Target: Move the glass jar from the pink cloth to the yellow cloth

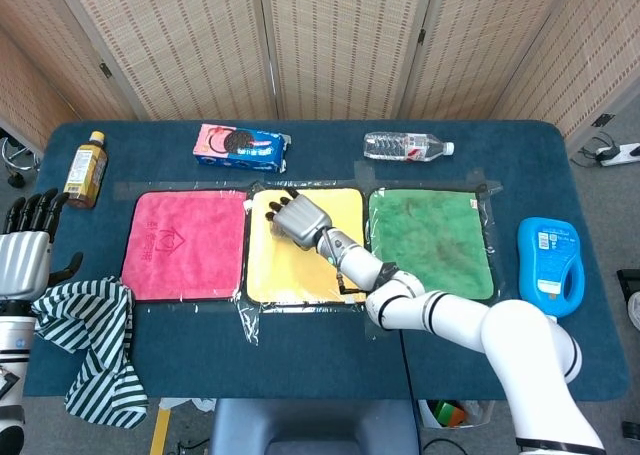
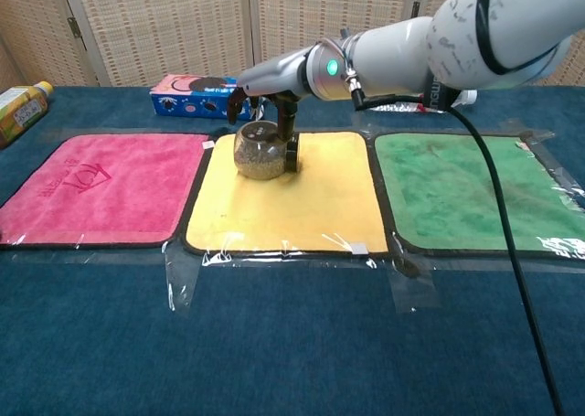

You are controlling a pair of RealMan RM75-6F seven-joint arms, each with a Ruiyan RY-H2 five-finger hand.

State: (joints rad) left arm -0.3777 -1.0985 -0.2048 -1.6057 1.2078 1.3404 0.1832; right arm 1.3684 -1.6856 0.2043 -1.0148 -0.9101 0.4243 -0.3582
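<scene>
Under the right hand, the jar lay on its side at the back of the yellow cloth, the pink cloth to that hand's left. From the chest the hand's fingers hung curled down over the jar, spread, one against its black lid end, with no clear grip; from the head the hand hid most of the jar. Only the head view showed the left hand, fingers apart and holding nothing, beside a striped cloth.

right arm: glossy white, black cable, green light | hands: silver, black fingers (apparently)
</scene>
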